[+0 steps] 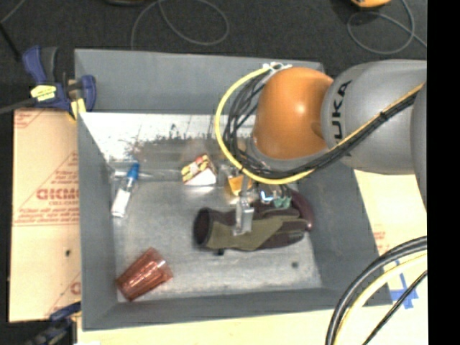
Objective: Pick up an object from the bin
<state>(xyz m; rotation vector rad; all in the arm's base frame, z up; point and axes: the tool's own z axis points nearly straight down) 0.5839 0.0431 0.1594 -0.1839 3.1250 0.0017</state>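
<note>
My gripper (242, 220) hangs under the orange wrist cover, its metal fingertips down on a dark olive and brown cloth-like thing (248, 233) lying in the middle of the bin floor. A small orange, white and yellow packet (198, 169) lies just up and left of the gripper, near the back wall. Right of the gripper, a dark maroon thing with a green bit (295, 205) sits partly hidden under the arm.
A clear small bottle with a blue cap (123, 190) lies at the left side of the bin. A reddish translucent cup (144, 274) lies on its side in the front left corner. The arm covers the bin's back right part.
</note>
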